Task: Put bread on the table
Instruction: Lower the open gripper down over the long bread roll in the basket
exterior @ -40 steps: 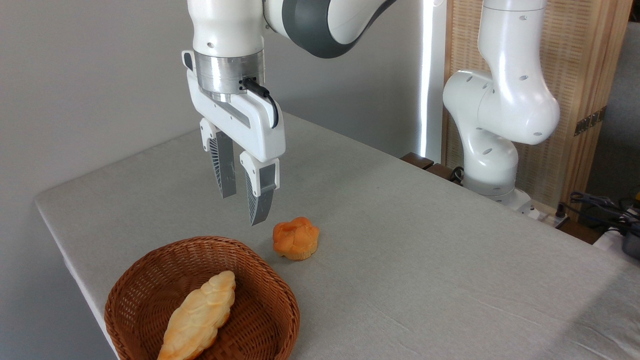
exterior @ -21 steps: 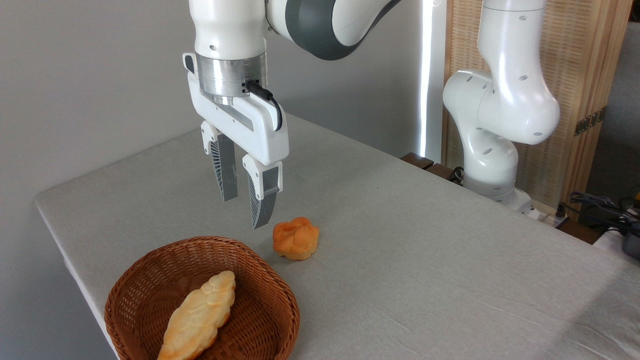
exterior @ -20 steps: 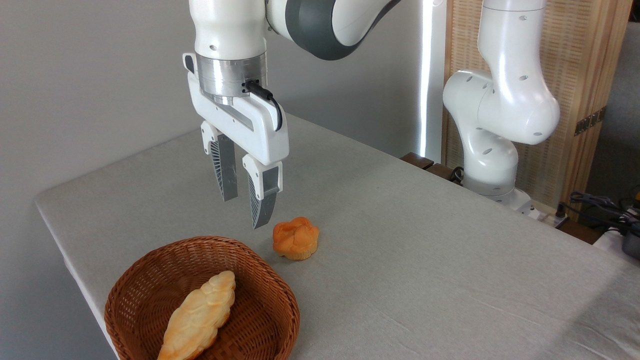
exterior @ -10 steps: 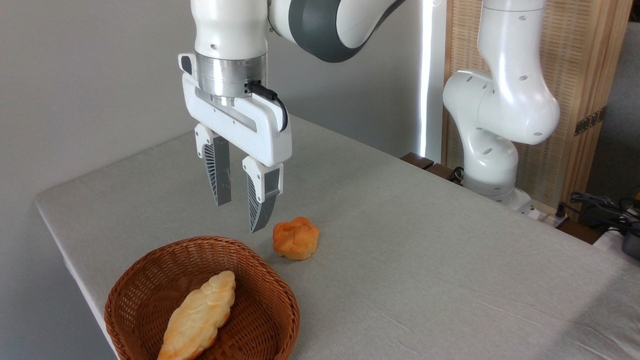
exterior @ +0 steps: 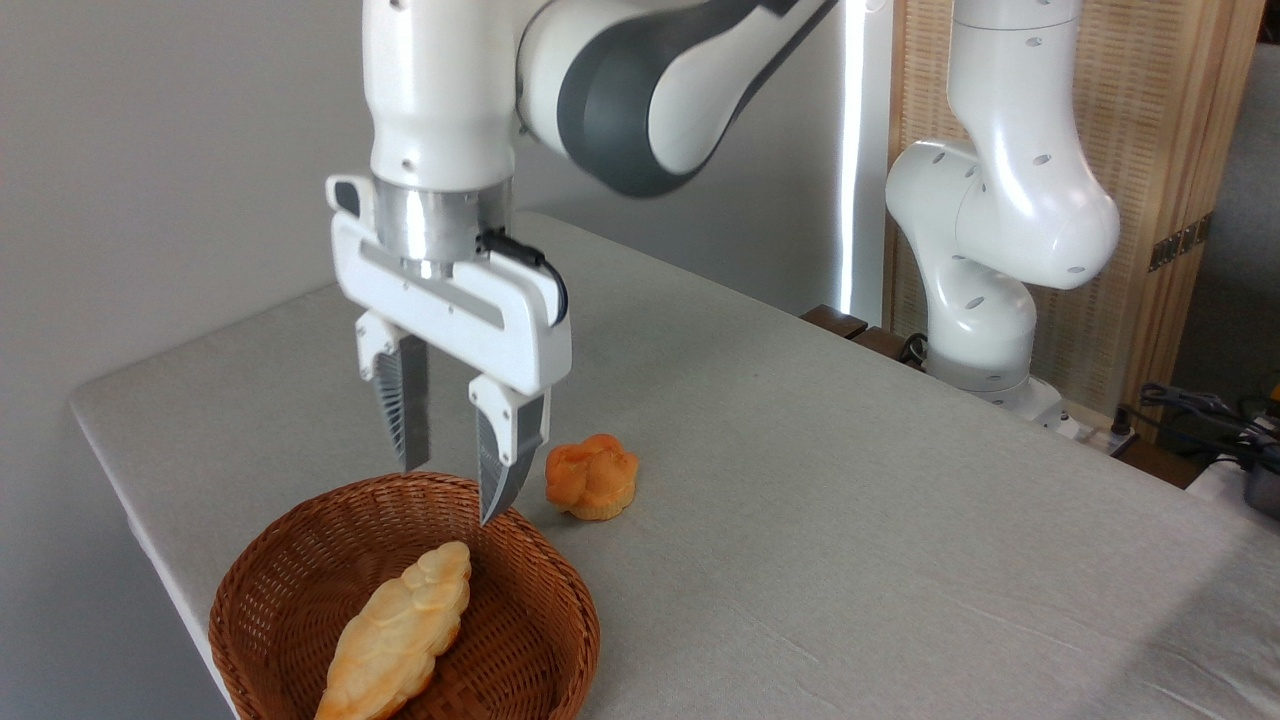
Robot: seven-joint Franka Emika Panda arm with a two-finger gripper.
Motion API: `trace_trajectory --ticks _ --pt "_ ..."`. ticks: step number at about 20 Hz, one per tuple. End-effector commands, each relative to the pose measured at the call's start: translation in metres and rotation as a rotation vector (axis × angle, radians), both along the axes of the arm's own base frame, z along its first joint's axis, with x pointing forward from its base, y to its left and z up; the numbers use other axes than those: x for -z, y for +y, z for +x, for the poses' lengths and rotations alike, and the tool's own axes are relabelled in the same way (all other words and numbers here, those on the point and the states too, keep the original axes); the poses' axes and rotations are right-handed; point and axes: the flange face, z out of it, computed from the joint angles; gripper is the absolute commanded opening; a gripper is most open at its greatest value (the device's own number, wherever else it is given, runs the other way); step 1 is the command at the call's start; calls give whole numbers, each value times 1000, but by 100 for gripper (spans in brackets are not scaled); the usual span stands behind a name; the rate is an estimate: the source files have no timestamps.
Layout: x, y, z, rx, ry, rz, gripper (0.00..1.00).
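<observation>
— What sits nearest the camera?
— A brown wicker basket (exterior: pixel 560 640) at the table's front-left corner. The bread (exterior: pixel 398 632), a pale braided loaf, lies slantwise inside it, below and slightly left of the hand.
— And the hand?
— The hand (exterior: pixel 445 490) hangs above the basket's far rim, pointing down, fingers (exterior: pixel 497 472) spread apart with a clear gap and nothing between them. It is not touching the loaf.
— Anything close by?
— A small orange flower-shaped bun (exterior: pixel 592 476) rests on the table (exterior: pixel 850 500) just right of the fingertips, outside the basket. Farther right and behind stands the arm's white base (exterior: pixel 985 340).
</observation>
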Motion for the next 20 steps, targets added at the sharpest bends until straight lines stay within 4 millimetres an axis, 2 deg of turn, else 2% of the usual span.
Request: trace_trajectory --ticks 1,4,11,16,20 --pt "14 7 16 -164 -50 -31 100" --pt "30 6 31 -273 -90 -77 100" --pt "67 8 45 -284 -90 -61 100" --pt "85 6 50 -253 -80 -20 100" --pt "91 4 51 -239 -84 -5 100"
